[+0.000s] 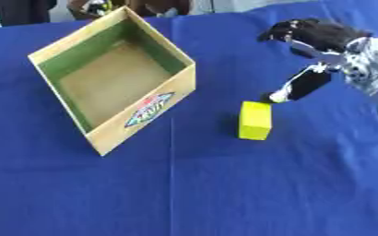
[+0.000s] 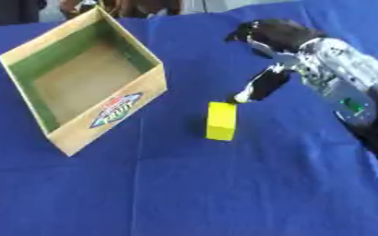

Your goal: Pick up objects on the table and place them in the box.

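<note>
A yellow block lies on the blue tablecloth, right of the box. The box is light cardboard with green inner walls, a tan floor and a colourful label on its front side; nothing shows inside it. My right hand comes in from the right and hovers just behind and above the block. Its fingers are relaxed and open, and its thumb points down, the tip close to the block's far upper corner. The hand holds nothing. My left hand is out of view.
The blue tablecloth covers the whole table, with wide bare room in front of the box and block. Dark shapes of people stand beyond the far edge.
</note>
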`<action>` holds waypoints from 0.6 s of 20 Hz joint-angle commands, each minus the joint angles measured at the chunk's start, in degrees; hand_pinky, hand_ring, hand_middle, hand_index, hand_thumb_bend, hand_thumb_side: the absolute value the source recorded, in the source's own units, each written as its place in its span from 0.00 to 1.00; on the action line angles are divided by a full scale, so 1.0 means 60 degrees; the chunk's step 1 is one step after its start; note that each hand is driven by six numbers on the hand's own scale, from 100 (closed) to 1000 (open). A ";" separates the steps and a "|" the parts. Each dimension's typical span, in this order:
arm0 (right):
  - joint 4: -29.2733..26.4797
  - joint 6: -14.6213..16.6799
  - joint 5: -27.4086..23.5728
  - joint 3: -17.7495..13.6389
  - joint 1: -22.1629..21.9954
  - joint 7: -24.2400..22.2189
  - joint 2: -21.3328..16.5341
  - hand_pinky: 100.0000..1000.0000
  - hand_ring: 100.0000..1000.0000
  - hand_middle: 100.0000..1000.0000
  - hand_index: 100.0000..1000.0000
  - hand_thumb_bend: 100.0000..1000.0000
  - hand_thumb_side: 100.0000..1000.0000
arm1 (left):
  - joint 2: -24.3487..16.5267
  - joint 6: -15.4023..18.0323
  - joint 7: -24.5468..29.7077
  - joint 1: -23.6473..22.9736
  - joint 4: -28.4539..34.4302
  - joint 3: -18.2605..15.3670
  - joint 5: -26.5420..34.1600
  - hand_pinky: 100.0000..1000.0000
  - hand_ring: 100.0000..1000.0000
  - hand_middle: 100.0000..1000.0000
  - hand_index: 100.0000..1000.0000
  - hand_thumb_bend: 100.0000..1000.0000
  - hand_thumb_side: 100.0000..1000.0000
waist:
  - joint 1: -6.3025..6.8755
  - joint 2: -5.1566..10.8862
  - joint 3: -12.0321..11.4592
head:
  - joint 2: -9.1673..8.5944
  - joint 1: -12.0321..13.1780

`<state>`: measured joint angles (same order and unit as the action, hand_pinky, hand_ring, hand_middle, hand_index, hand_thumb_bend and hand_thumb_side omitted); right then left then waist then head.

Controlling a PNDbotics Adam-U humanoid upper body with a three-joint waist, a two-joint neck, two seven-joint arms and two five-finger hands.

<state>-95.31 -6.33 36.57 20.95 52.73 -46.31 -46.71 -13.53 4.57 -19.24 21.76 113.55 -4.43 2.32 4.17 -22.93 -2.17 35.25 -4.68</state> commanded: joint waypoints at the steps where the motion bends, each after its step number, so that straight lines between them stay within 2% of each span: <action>1: -0.0824 -0.0460 -0.0688 -0.0501 0.0249 -0.0890 -0.0396 0.86 0.93 0.82 0.93 0.62 0.42 | -0.0150 -0.0031 0.0009 0.0074 0.0174 -0.0012 -0.0029 0.69 0.70 0.70 0.88 0.00 0.97 | -0.0039 0.0216 0.0010 | 0.0074 0.0036; 7: -0.1721 -0.0974 -0.0341 -0.1122 0.0313 -0.0875 -0.0629 0.86 0.92 0.81 0.92 0.56 0.49 | -0.0147 -0.0055 -0.0001 0.0037 0.0174 -0.0016 -0.0075 0.69 0.70 0.70 0.88 0.00 0.97 | -0.0052 0.0191 0.0055 | 0.0065 0.0071; 12: -0.2062 -0.1099 0.0113 -0.1281 0.0252 -0.0622 -0.0675 0.85 0.92 0.81 0.92 0.53 0.56 | -0.0144 -0.0061 0.0009 0.0023 0.0174 -0.0011 -0.0079 0.69 0.70 0.70 0.88 0.00 0.97 | -0.0061 0.0173 0.0071 | 0.0055 0.0075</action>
<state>-106.31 -12.47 36.38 14.37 53.44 -50.34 -48.87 -13.53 4.31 -19.20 21.66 113.55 -4.43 2.02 4.11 -22.99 -1.77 35.62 -4.38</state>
